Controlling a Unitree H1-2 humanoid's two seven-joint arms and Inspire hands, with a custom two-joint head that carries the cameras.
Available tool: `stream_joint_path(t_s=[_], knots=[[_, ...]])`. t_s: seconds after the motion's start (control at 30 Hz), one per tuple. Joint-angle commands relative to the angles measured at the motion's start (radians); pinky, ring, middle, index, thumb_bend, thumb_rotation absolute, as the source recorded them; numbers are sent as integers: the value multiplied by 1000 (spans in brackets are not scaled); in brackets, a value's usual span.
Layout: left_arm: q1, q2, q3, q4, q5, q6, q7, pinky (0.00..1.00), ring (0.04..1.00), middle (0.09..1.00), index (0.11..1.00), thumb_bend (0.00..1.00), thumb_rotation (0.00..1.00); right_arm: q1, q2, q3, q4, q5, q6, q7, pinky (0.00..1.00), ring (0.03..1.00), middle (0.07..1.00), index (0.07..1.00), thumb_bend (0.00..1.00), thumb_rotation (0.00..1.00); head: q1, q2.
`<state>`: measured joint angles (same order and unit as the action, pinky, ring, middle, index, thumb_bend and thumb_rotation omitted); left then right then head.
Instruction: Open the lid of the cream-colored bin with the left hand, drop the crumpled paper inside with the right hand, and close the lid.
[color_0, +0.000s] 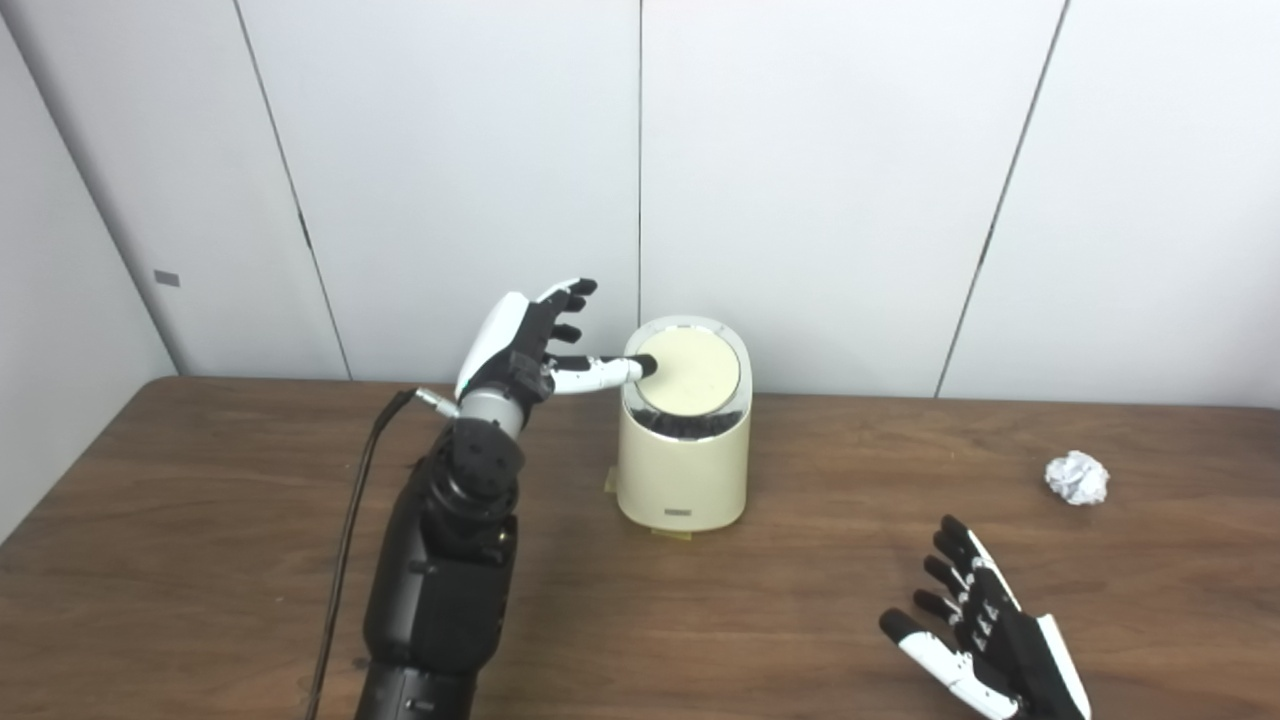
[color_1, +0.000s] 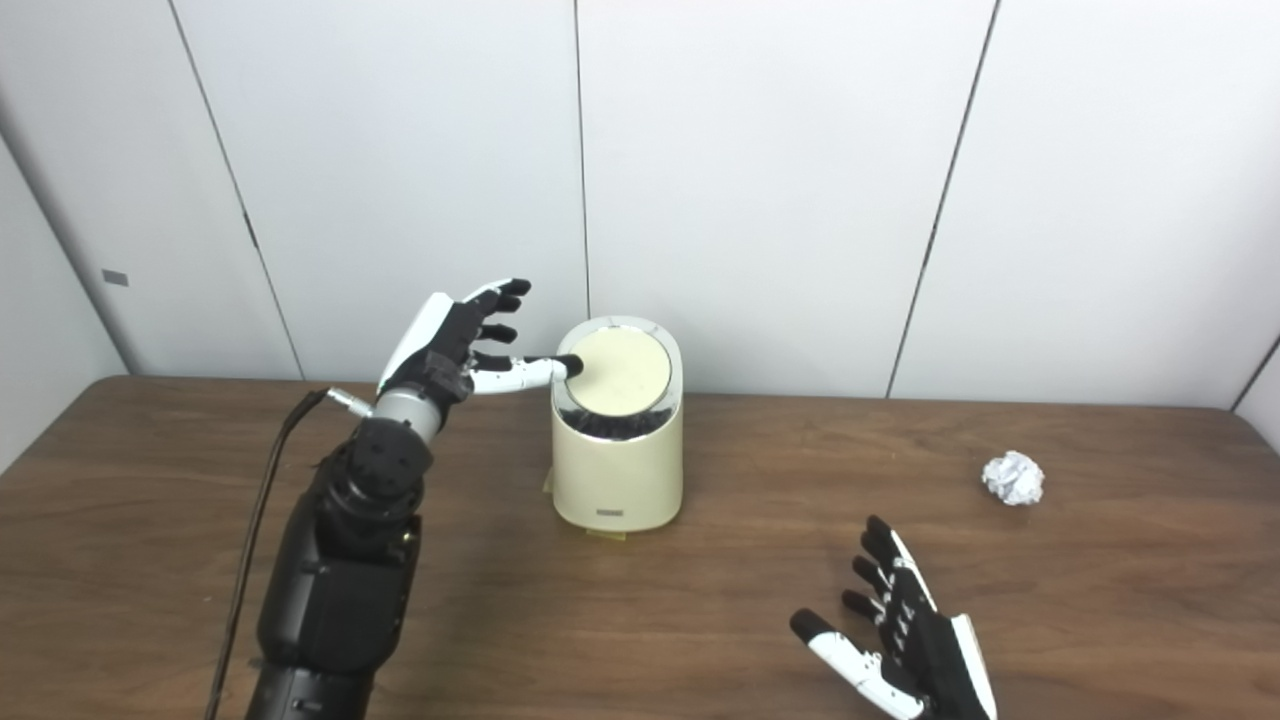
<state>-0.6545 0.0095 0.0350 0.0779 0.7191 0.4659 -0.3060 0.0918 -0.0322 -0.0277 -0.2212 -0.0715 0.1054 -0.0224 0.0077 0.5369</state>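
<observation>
Already the left hand (color_0: 525, 345), fingers spread and empty, touches the round cream lid (color_0: 690, 368) of the cream-coloured plastic bin (color_0: 683, 470); lifting comes next, while the open right hand (color_0: 985, 630) waits near the crumpled white paper ball (color_0: 1077, 477).

Open tabletop between the waiting hand and the paper; the bin is standing alone near the wall.

The right hand (color_0: 985, 640) is resting with fingers spread, bare table (color_0: 850, 500) lying between it and the crumpled paper (color_0: 1077, 477). The left hand (color_0: 530, 345) is crowding the left edge of the bin (color_0: 684, 470) at its lid (color_0: 690, 367), leaving the bin's right side and top unblocked; the wall is standing close behind.
</observation>
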Motion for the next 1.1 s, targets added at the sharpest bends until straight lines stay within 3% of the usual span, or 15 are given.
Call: stream_joint_path(t_s=[0.0,0.1,0.3,0.4,0.73,0.97,1.07], knots=[[-90,4,-23,19,10,4,45,614,812,895,926,818,285,-22,6,2,-29,1,-17,-3,826,918,941,923,841,435,0,1],[-124,-6,-17,60,-16,4,32,644,838,910,938,813,276,-20,6,6,-34,-4,-13,-6,827,919,940,923,849,446,2,4],[-168,-28,1,90,-24,4,-14,811,946,959,959,806,240,-19,9,8,-39,0,-12,-11,808,918,942,927,839,443,1,10],[-184,-35,-8,113,-17,4,-10,777,941,962,953,807,232,-18,10,9,-39,-4,-12,-14,816,919,940,924,840,444,-1,11],[-195,14,-138,139,3,3,32,644,826,904,908,859,166,-17,12,11,-63,-7,5,-14,799,917,941,929,837,440,1,27],[-188,52,-219,130,81,4,21,642,839,911,894,873,148,-14,14,9,-74,-4,9,-14,804,915,937,926,841,451,3,36],[-185,55,-230,122,110,4,20,688,870,920,892,885,109,-12,12,14,-82,-24,13,-18,807,911,934,923,846,470,3,41]])
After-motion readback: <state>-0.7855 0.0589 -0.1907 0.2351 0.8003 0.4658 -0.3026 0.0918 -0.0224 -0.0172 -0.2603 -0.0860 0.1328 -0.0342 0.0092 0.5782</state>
